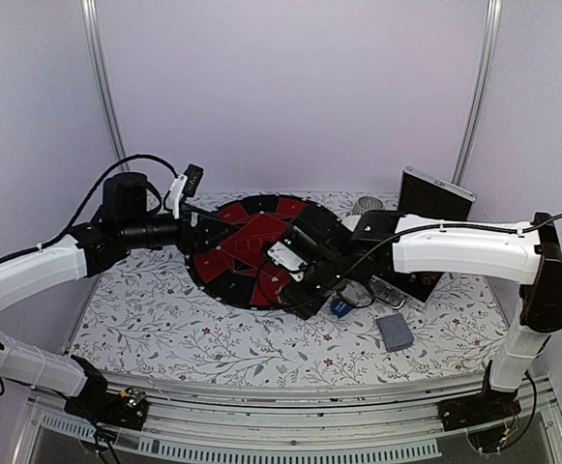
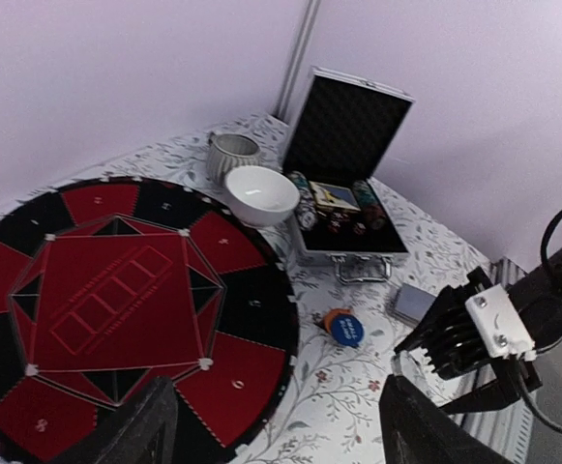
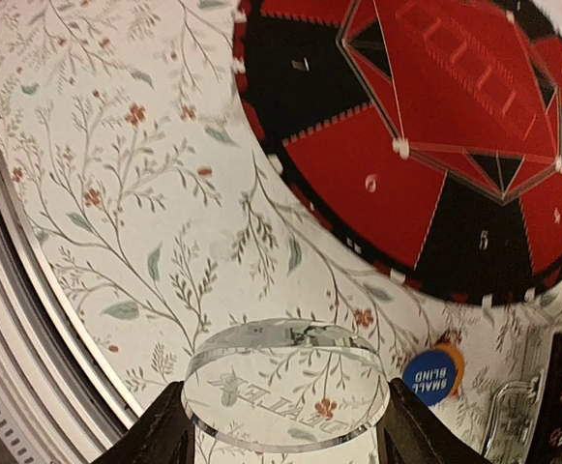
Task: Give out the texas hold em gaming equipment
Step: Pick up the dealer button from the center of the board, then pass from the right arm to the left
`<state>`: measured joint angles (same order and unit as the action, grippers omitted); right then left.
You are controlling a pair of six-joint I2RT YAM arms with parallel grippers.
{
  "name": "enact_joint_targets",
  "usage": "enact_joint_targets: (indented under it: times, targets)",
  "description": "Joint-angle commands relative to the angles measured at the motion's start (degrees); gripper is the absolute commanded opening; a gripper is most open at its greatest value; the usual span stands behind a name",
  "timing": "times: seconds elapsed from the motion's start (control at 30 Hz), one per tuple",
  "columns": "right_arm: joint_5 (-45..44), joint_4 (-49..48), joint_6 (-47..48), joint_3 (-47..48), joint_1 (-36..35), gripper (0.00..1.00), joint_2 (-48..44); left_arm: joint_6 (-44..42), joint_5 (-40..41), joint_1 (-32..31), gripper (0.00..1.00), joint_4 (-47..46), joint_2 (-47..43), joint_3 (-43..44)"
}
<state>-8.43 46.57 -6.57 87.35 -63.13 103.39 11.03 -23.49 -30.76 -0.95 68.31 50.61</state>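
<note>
Left jaws: spread wide, nothing between them, hanging over the near rim of the mat.
Round black-and-red felt poker mat (image 2: pixel 116 290): flat on the flower-printed worktop (image 1: pixel 145 319), left of centre, reaching toward the far edge.
Grey ribbed cup (image 2: pixel 232 155): upright near the far edge, just beyond the mat.
White ceramic bowl (image 2: pixel 259 198): just beside the cup, at the mat's far-right rim.
Right jaws: pinching a clear round acrylic disc (image 3: pixel 285 391) engraved DEALER by its rim, over bare cloth off the mat's near-right rim; I cannot tell whether it touches the cloth.
Blue plastic disc (image 2: pixel 349 332): marked SMALL BLIND, lying on an orange disc (image 2: pixel 332 319), just right of the mat.
Silver-edged black case (image 2: pixel 348 126): open at the far right corner, lid upright, striped-edge poker chips (image 2: pixel 366 198) inside.
Grey-blue deck of playing cards (image 1: pixel 394 332): on the worktop right of the discs, toward the near edge.
</note>
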Motion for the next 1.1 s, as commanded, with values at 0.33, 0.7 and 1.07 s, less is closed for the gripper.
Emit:
enact_joint_targets:
  times: [0.33, 0.7, 1.07]
  targets:
    - [-11.70, -23.83, 15.36, 1.47, -2.68, 0.35, -0.94, 8.27, -31.15, -1.89, 0.91, -11.73, 5.42, -5.85]
    - [-13.76, -26.67, 20.81, 5.72, -4.67, 0.35, 2.42, 11.78, -22.89, -2.11, 0.67, -10.32, 12.55, -2.62]
    - [-13.70, -27.58, 22.47, 5.91, -5.45, 0.35, 3.68, 11.82, -22.54, -2.12, 0.23, -11.78, 12.82, -2.70]
